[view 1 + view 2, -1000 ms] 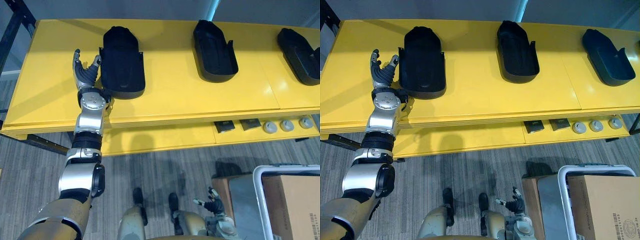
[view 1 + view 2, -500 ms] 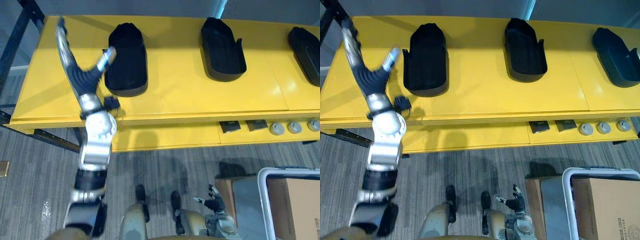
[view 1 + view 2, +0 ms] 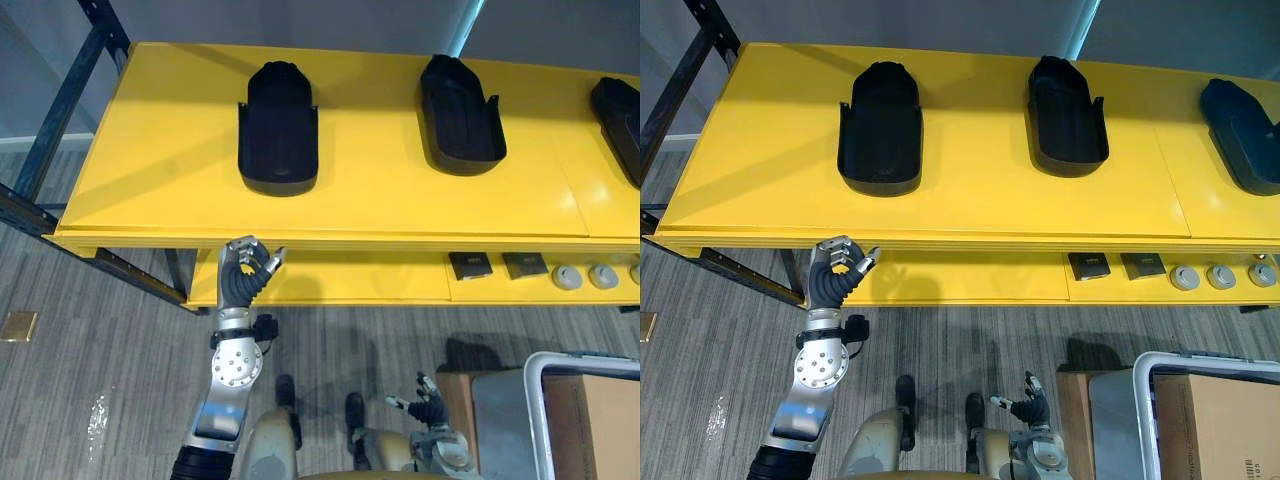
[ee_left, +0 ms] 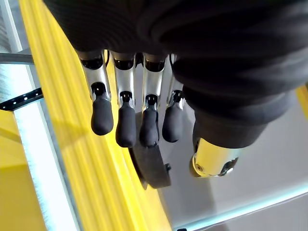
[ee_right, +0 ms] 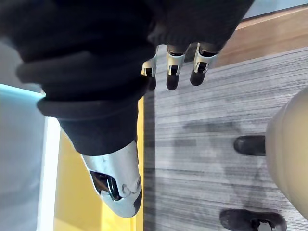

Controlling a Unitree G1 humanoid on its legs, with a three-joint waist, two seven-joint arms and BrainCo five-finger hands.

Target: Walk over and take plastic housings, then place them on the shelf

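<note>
**Three housings on the shelf, left hand off and empty**

I count three black moulded plastic housings on the flat yellow shelf (image 3: 150, 170). The left housing (image 3: 278, 135) and the middle housing (image 3: 460, 105) lie well apart. The third housing (image 3: 622, 110) is cut by the view's right edge. All three lie flat on the top surface, with nothing touching them.

My left hand (image 3: 240, 283) hangs below the shelf's front edge, over the lower yellow shelf, clear of the left housing. Its fingers (image 4: 126, 127) are curled in and I see nothing held in them. The right hand (image 3: 1028, 408) sits low by the body with its fingers loose and empty.

I judge the placement of the left housing finished. I cannot tell whether more housings wait elsewhere. If they do, the next job is to walk off and fetch one.

A second ago the left hand was up on the shelf, its spread fingers right against the left housing's side. Half a second ago it had lifted away with its fingers flung wide. Now it has dropped under the edge and closed. The head camera has also shifted, so the housings' apparent slide across the frame is not their own movement.
</note>
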